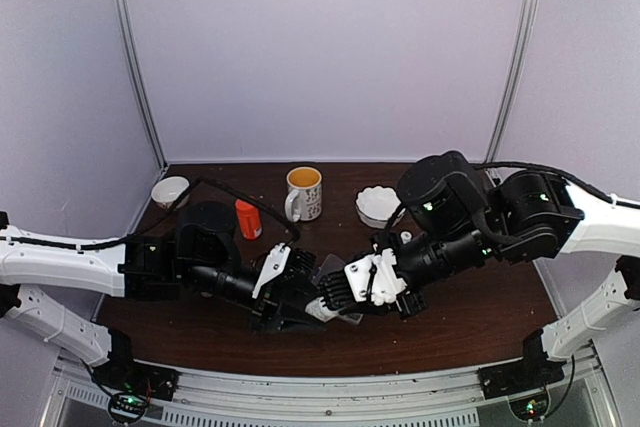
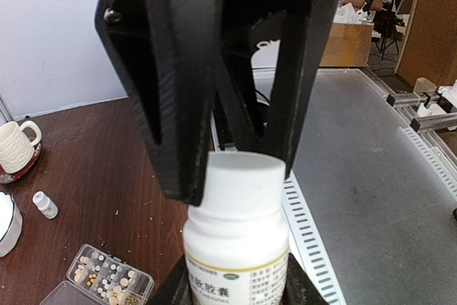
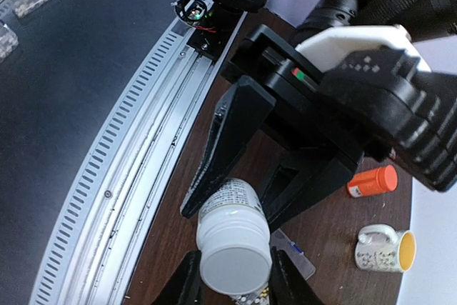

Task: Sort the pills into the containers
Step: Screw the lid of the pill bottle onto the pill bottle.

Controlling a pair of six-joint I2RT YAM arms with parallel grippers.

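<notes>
Closest up is one white bottle, held tilted between the two arms, its long axis running from arm to arm and its white cap toward the right arm. The left claw is partly closed around the labelled body and holds it. The right claw is partly closed too, its fingers against either side of the cap. Below them on the brown table lies one clear pill box, its long side slanting from upper left to lower right in the left wrist view, with its lid open beside it. Its small compartments hold whitish and tan pills, too small to count. Near the box stands one tiny white vial, upright. Further back are one orange bottle, one mug that is yellow inside, a white bowl at back left and a second white bowl right of the mug. I cannot tell what the bowls hold.
</notes>
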